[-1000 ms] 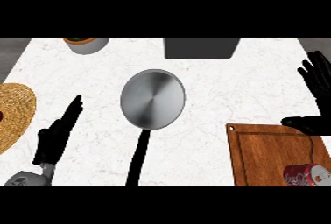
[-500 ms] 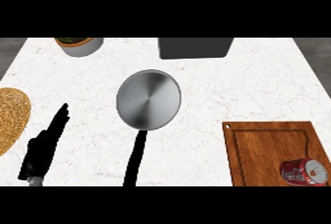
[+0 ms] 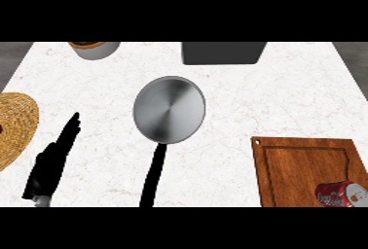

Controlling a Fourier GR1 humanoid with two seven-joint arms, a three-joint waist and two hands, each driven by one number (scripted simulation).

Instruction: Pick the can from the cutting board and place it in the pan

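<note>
The right hand has gone from view. The left hand hovers straight-fingered and empty at the tabletop's left. The can lies on the cutting board; the pan is empty, so nothing looks done yet.

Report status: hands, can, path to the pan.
Left hand open, resting low left; right hand not in view. Can on its side on board, near right corner, unheld. Nothing lies between it and pan.
</note>
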